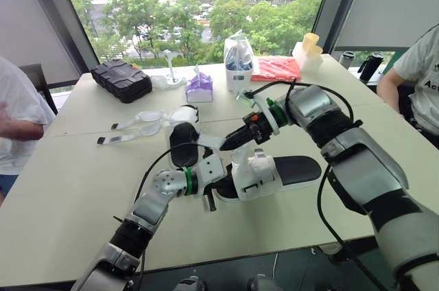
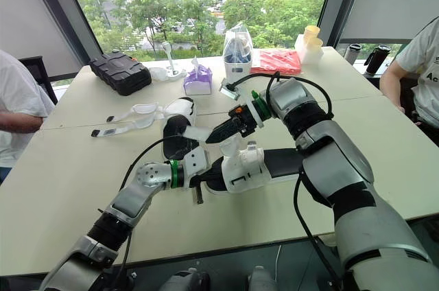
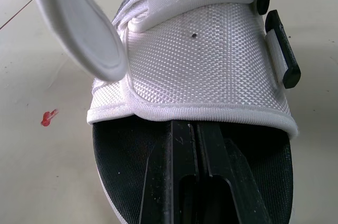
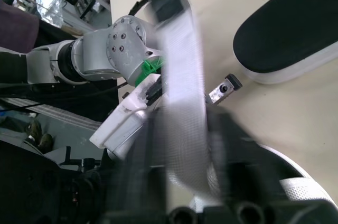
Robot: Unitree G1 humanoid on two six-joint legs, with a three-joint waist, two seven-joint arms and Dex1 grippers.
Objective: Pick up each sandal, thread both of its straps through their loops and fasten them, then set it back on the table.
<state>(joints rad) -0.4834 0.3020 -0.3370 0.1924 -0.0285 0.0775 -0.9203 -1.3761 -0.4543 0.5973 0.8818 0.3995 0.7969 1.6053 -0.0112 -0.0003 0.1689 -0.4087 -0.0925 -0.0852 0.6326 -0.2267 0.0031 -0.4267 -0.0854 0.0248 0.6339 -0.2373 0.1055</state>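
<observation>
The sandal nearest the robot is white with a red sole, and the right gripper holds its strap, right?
Not quite. The sole of the sandal is black, not red; the left wrist view shows it. The sandal is white, and the right gripper holds its strap.

A black case (image 1: pixel 122 79), a purple tissue box (image 1: pixel 199 88) and a red packet (image 1: pixel 276 68) are lying near the far edge of the table (image 1: pixel 68 167), while a person in white (image 1: pixel 17 119) is sitting at its left side.

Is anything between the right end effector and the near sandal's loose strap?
Nothing visible. The right end effector pinches the loose strap, while the left end effector rests inside the near sandal.
</observation>
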